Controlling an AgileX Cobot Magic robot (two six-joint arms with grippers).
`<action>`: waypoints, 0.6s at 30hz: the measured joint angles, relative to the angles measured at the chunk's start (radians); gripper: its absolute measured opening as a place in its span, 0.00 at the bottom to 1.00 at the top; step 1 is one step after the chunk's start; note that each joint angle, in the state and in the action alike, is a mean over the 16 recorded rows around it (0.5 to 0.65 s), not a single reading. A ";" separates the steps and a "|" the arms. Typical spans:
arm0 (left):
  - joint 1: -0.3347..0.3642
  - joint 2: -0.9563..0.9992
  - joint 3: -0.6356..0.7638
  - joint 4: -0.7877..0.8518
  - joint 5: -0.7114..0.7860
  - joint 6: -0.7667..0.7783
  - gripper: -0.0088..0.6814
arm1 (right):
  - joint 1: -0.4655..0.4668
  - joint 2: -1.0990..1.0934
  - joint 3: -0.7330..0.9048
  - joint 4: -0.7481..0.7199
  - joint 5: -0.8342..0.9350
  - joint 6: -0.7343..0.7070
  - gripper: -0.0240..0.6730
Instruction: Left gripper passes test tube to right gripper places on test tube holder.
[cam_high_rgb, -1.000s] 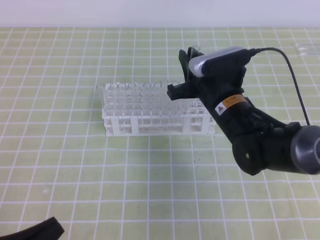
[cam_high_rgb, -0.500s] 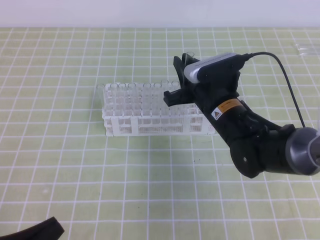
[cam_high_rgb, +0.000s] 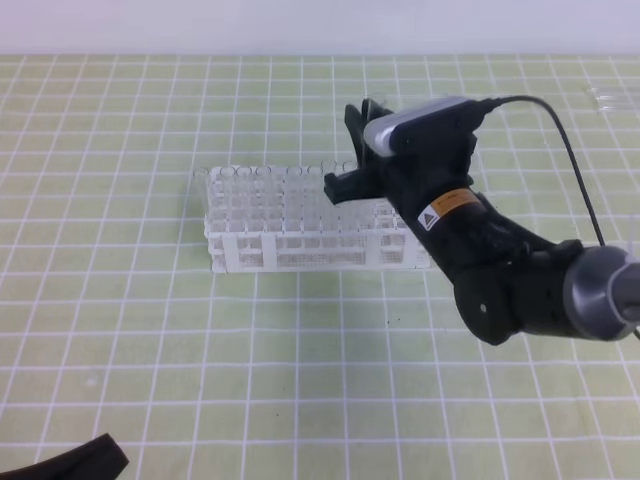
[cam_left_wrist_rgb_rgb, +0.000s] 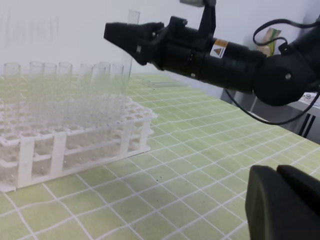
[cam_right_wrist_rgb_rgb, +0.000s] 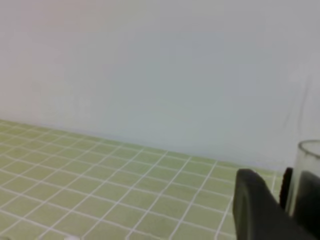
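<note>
Step in hand: I judge the hand-over done; what remains is seating the test tube (cam_left_wrist_rgb_rgb: 131, 42) in the test tube holder (cam_high_rgb: 305, 222).
Right gripper (cam_left_wrist_rgb_rgb: 131, 39): its fingers pinch the tube near the upper part, as the left wrist view shows; the rim stands clear above the jaws.
Tube position: held close to upright over the right end of the holder, its lower part down among the tubes already standing there. I cannot tell whether the round bottom has entered a hole.
Left gripper (cam_left_wrist_rgb_rgb: 280, 197): low and well apart from the holder, at the near left edge of the table (cam_high_rgb: 120, 330); I cannot tell if its fingers are spread or pressed together.
Alignment: I would keep the tube vertical and centred on one free square hole before descending.
Descent: slow and straight, in my judgement, since glass against the lattice could jam or tip the light rack.
Release: I would part the fingers only once the bottom rests in the lower tier.
</note>
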 joint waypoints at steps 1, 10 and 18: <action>0.000 0.000 0.001 0.002 0.001 0.000 0.01 | 0.000 0.002 -0.001 0.001 0.002 -0.001 0.05; 0.000 0.000 0.000 0.000 -0.001 0.000 0.01 | -0.001 0.016 -0.001 0.016 0.009 -0.012 0.05; 0.000 0.001 0.002 0.004 0.001 0.000 0.01 | -0.003 0.022 -0.001 0.035 0.009 -0.024 0.05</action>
